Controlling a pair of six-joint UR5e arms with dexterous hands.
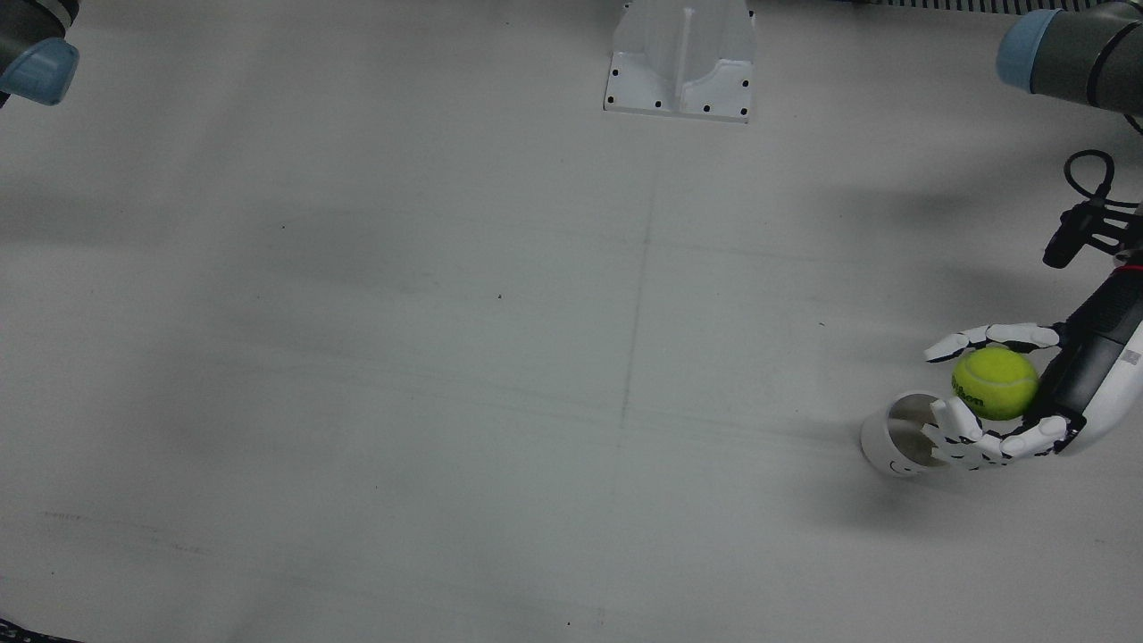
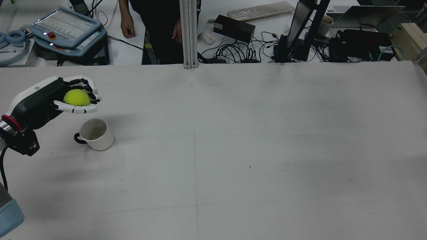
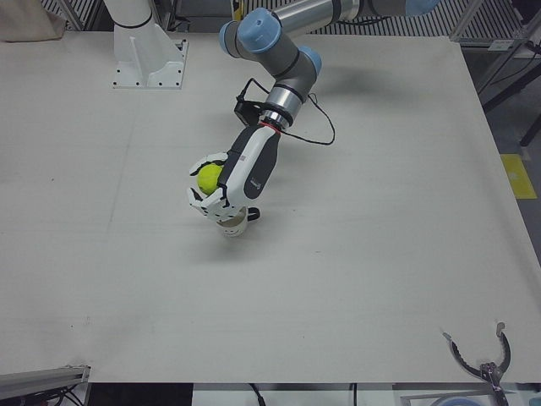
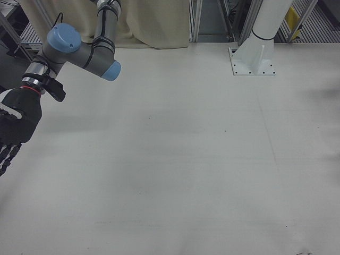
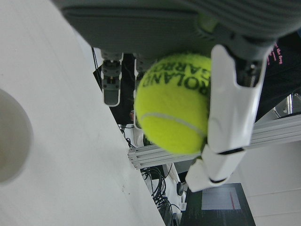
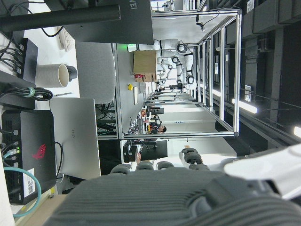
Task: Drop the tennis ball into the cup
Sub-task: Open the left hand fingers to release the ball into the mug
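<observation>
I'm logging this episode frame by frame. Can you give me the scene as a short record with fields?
ball: tennis ball, yellow-green, off the table
held by: left hand, fingers closed around it
cup: white cup, upright on the table, dark handle, nothing visible inside
ball vs cup: beside the cup's mouth, not over it
right hand: off at the table's edge, holds nothing

Right hand (image 4: 11,133) is cut by the right-front view's left edge, so there's no telling whether its fingers are spread or curled. In the front view the left hand (image 1: 1000,393) covers part of the cup (image 1: 893,438) rim, and the left hand view crops that cup at its left edge, blurred
</observation>
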